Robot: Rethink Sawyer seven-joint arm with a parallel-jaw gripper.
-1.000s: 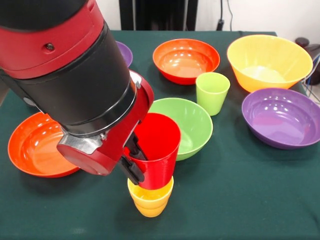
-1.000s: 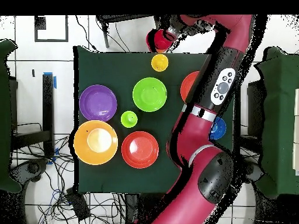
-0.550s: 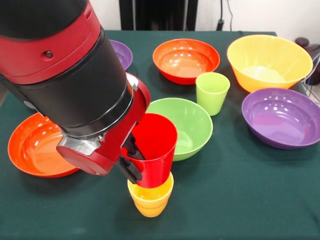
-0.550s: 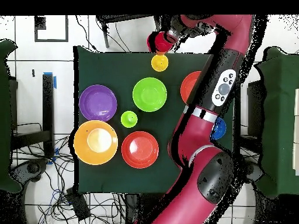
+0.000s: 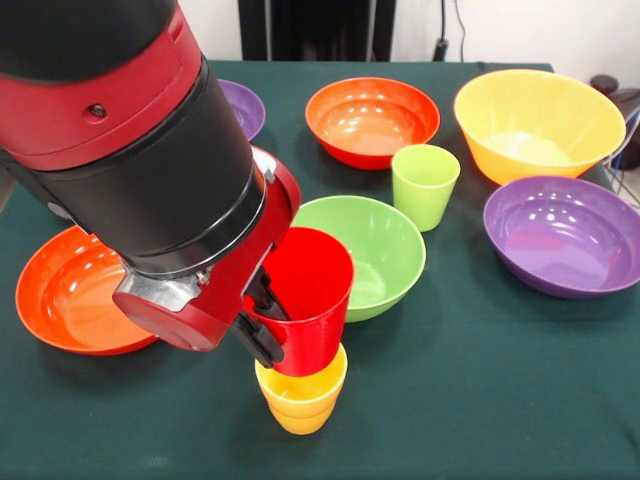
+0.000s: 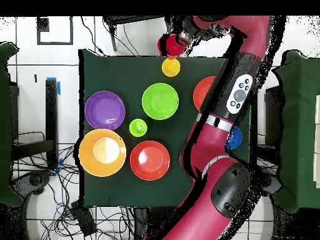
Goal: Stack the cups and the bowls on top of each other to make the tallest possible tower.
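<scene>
My gripper (image 5: 266, 322) is shut on the near-left wall of the red cup (image 5: 310, 300), one black finger inside the rim and one outside. The red cup tilts slightly and its base is held in the air, higher than the yellow cup (image 5: 300, 398), which stands upright near the front edge. In the overhead view the red cup (image 6: 169, 45) lies just past the yellow cup (image 6: 170, 67), with the gripper (image 6: 177, 37) beside it. A light green bowl (image 5: 375, 245) stands right behind them, and a light green cup (image 5: 425, 183) further back.
Red-orange bowls sit at the left (image 5: 65, 292) and at the back (image 5: 372, 118). The large orange bowl (image 5: 538, 120) and a purple bowl (image 5: 562, 232) stand at the right. Another purple bowl (image 5: 249, 106) and a blue bowl (image 6: 235, 138) are partly hidden by the arm.
The red cup has come down a little and shifted slightly left, its base still in the air, higher than the yellow cup's mouth. The other pieces have stayed put.
</scene>
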